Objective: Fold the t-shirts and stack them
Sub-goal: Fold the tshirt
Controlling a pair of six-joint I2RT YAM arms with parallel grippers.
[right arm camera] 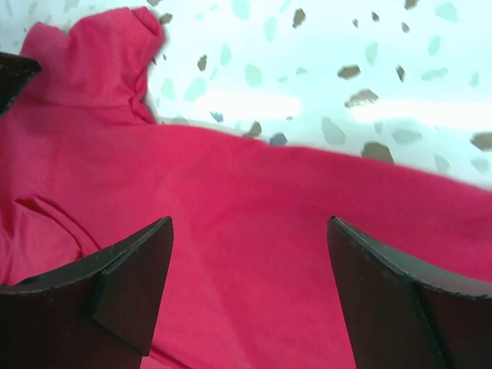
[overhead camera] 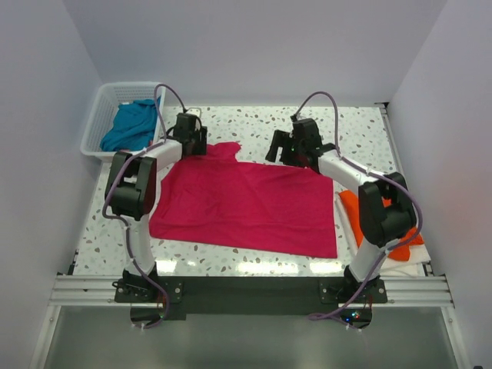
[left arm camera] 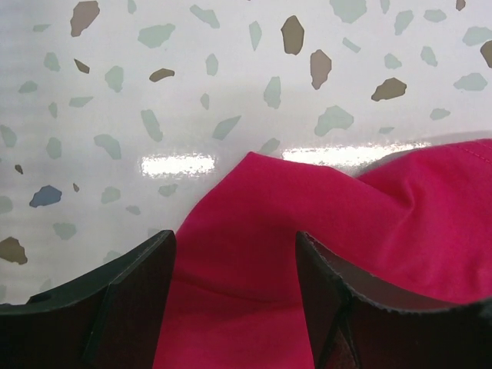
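— How are the two arms posed?

— Both are bent at the elbow and reach out to the far edge of the crimson-pink t-shirt [overhead camera: 246,204]. The left gripper [overhead camera: 192,140] points down at the shirt's far left corner. The right gripper [overhead camera: 289,147] hangs over the far edge, right of the middle.

— And the fingers?

— On the left wrist view the fingers [left arm camera: 115,300] are spread, with a raised fold of pink cloth between them; nothing is pinched. The right ones [right arm camera: 123,284] are spread wide above flat cloth.

— How does the shirt lie?

— Spread flat on the speckled table [overhead camera: 254,123], its long axis running left to right. A small flap sticks out toward the far side at the left corner, beside the left gripper.

— The others?

— The bright orange t-shirt [overhead camera: 348,206] lies at the right edge, partly hidden by the right arm. The teal-blue t-shirt [overhead camera: 132,127] is bunched in the white basket [overhead camera: 95,117] at the far left.
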